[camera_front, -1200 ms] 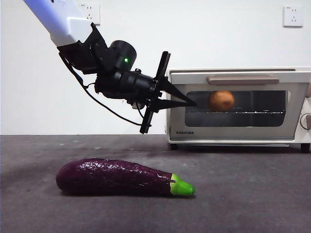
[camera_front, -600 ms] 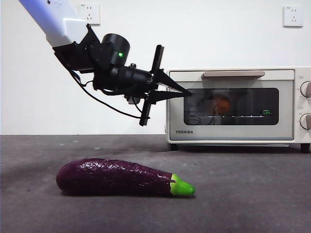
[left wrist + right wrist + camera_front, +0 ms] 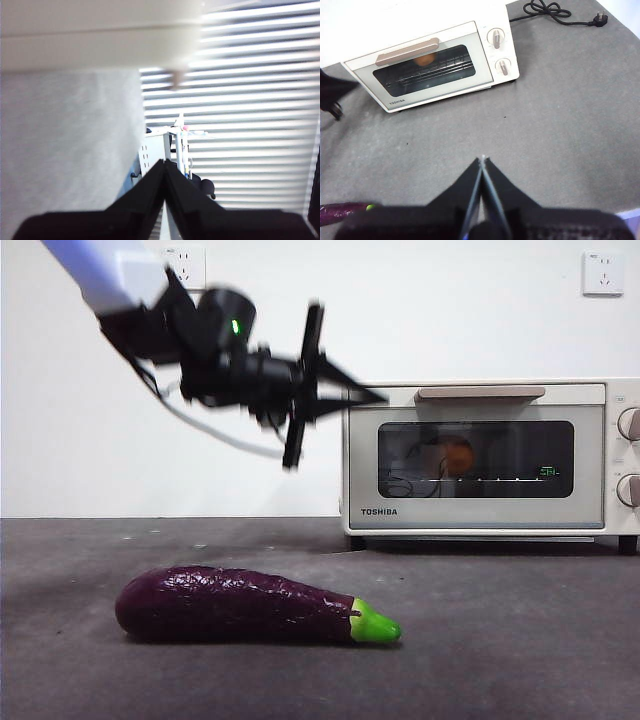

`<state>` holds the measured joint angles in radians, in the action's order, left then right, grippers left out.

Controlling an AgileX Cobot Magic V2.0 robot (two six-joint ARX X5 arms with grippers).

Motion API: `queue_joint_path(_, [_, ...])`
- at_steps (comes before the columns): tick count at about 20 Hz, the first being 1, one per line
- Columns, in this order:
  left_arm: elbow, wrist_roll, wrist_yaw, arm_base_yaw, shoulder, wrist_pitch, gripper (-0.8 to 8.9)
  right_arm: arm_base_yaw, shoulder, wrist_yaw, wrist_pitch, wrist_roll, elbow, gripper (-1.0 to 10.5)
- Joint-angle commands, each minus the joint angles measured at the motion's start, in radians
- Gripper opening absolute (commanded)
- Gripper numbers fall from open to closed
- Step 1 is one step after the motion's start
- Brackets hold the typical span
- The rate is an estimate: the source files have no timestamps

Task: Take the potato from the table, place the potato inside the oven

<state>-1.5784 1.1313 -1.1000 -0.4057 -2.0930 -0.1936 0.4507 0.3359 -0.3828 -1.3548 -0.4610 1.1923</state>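
Note:
The orange-brown potato (image 3: 458, 455) rests on the wire rack inside the cream-white oven (image 3: 490, 460), dimly visible through the dark glass of the closed door; the right wrist view shows the potato (image 3: 424, 60) behind the oven's (image 3: 432, 65) window too. My left gripper (image 3: 375, 396) hovers shut and holds nothing, just left of the oven's top corner, above the table (image 3: 500, 630). In its own view the left gripper (image 3: 164, 162) points past the oven's top edge. My right gripper (image 3: 481, 161) hangs high over the table, shut and holding nothing.
A long purple eggplant (image 3: 250, 605) with a green stem lies on the table in front, left of the oven. The oven's power cord (image 3: 555, 12) trails behind it at the right. Wall sockets (image 3: 603, 272) sit on the white wall.
The oven door went from tilted open to fully closed. My left gripper has lifted away from the door's left edge and moved up and slightly left.

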Motion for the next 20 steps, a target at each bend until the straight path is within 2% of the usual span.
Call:
queue_joint_path(1, [-0.002,-0.076,-0.008,0.002,0.088,0.006,-0.08,0.0,-0.006,-0.004,-0.022,-0.01,0.001,0.0])
queue_joint_path(4, [-0.002,-0.178,0.008,0.002,0.187,0.069,-0.07,0.0,-0.005,-0.004,-0.022,-0.007,0.001,0.0])
queue_joint_path(7, [-0.002,-0.327,0.064,0.003,0.306,0.178,-0.05,0.0,-0.005,-0.004,-0.022,-0.007,0.001,0.0])
queue_joint_path(9, [-0.002,-0.452,0.139,0.004,0.398,0.289,-0.05,0.0,-0.005,-0.004,-0.022,-0.007,0.001,0.0])
queue_joint_path(12, [-0.002,-0.675,0.315,0.004,0.535,0.486,-0.04,0.0,-0.005,-0.004,-0.022,-0.007,0.001,0.0])
queue_joint_path(14, [-0.002,-0.817,0.476,-0.003,0.629,0.627,-0.05,0.0,-0.005,-0.004,-0.022,-0.007,0.001,0.0])
queue_joint_path(17, [-0.002,-0.943,0.686,-0.031,0.758,0.781,-0.04,0.0,-0.005,-0.004,-0.022,-0.007,0.001,0.0])
queue_joint_path(20, [-0.002,-1.03,0.813,-0.061,0.883,0.891,-0.04,0.0,-0.005,-0.004,-0.022,-0.007,0.001,0.0])
